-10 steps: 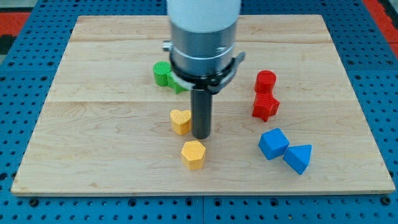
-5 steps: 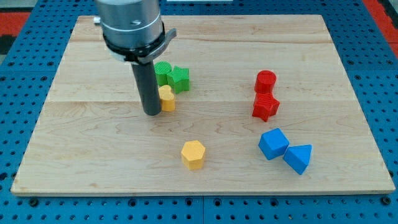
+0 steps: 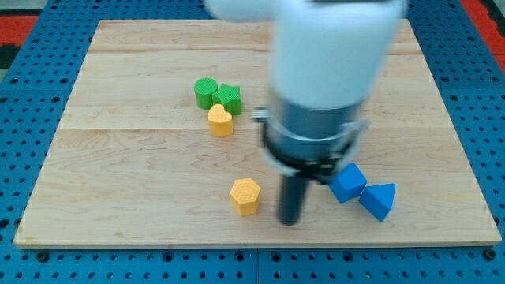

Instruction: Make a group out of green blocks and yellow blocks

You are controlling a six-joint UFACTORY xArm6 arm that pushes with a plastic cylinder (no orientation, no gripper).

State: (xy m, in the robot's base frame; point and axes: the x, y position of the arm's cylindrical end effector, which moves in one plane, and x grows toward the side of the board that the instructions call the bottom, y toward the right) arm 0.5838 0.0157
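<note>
A green cylinder (image 3: 205, 93) and a green star-shaped block (image 3: 230, 98) sit together at the board's upper middle. A yellow heart-shaped block (image 3: 221, 121) touches them just below. A yellow hexagonal block (image 3: 245, 195) lies alone near the view's bottom. My tip (image 3: 289, 221) is on the board just right of the yellow hexagon, a short gap apart. The arm body is blurred and hides the board behind it.
Two blue blocks, a cube (image 3: 348, 182) and a triangular one (image 3: 379, 199), lie right of my tip. The red blocks seen earlier are hidden behind the arm. The wooden board (image 3: 118, 173) rests on a blue pegboard.
The yellow heart was pushed up against the green blocks. My tip then swung from left of that heart down to the right of the yellow hexagon.
</note>
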